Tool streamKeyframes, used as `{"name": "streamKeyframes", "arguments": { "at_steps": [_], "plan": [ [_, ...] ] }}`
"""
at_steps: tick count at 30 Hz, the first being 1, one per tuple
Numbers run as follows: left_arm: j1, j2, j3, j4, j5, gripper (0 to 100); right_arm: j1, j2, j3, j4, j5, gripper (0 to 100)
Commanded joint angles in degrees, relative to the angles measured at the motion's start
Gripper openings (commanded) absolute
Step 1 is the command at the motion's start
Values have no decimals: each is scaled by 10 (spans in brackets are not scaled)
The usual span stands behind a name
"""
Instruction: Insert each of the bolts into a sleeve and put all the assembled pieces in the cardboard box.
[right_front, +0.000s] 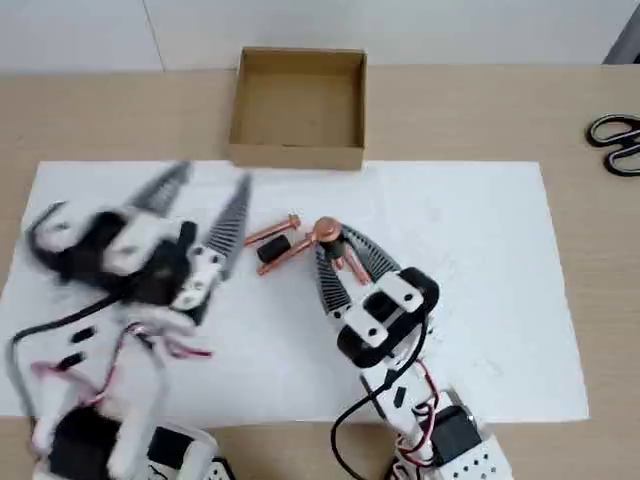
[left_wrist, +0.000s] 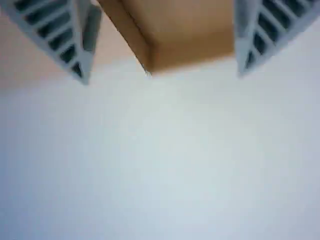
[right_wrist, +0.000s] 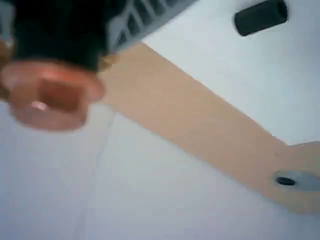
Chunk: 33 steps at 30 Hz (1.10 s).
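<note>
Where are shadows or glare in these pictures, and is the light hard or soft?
High view: soft, even light, only faint shadows on the sheet. Left wrist view: the sheet is evenly bright, no hard shadow near the open left hand. Right wrist view: a small glint on the head of the bolt held in the right hand.

Work surface: light wood-tone table (right_front: 470, 110), matte, spanning the full width of the high view. A large white sheet (right_front: 480, 300) lies flat on it and covers most of the near part; bare table shows beyond the sheet's far edge and at its sides. Behind the table's far edge is a white wall (right_front: 420, 25) with thin vertical seams. Black-handled scissors (right_front: 615, 143) lie on bare table at the high view's right edge. Lighting even, shadows soft.
</note>
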Motion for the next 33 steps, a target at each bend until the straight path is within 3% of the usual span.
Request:
{"name": "streamKeyframes", "arguments": {
  "at_steps": [1,2,5,13,23,33],
  "plan": [
    [-46,-22,-48,66,26,55,57,-6,-37,0,-3,5],
    [-52,-26,-43,98,27,5,74,-6,-38,0,-3,5],
    [-55,-41,-12,156,28,14,111,-3,-54,0,-4,5],
    [-55,-102,96,105,29,6,126,89,-199,0,-2,5],
    [-54,-196,198,74,69,6,150,522,-466,-7,-3,5],
    [-55,-240,228,72,69,6,154,989,-770,-133,-1,5]
  ]
}}
